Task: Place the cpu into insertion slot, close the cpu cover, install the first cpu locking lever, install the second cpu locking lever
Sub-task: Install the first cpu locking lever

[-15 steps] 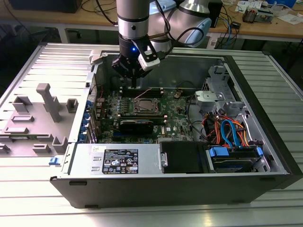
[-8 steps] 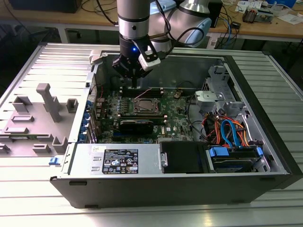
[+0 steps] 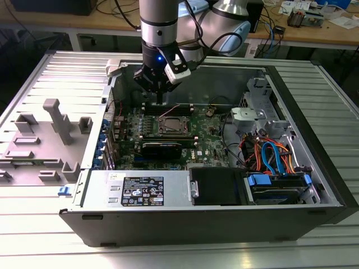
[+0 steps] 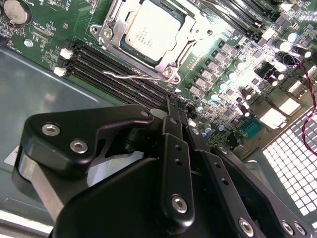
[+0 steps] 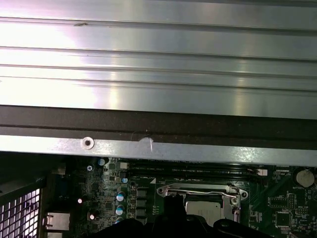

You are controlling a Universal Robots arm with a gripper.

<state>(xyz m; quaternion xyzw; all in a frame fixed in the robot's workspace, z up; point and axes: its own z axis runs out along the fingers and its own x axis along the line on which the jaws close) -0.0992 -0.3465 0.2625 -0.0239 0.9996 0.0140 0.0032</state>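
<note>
Seemingly lever stage: cpu (image 4: 151, 27) seated, cpu cover (image 4: 192, 35) down; end effector (image 4: 171, 105) closed, empty, hovers near thin locking lever (image 4: 136, 76); calls for precise tip contact.

The arm (image 3: 159, 22) descends vertically at the top centre of the exterior view. Its wrist (image 3: 151, 47) is upright. The tool (image 3: 160, 96) points straight down, its fingers (image 4: 171, 124) closed together in the second wrist view.

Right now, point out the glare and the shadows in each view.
Second wrist view: glare washes out part of the motherboard, and the cpu shines. First wrist view: the ribbed metal surface flares white at one end, while the board sits in shade. Exterior view: even light, with the computer case wall dark.
</note>
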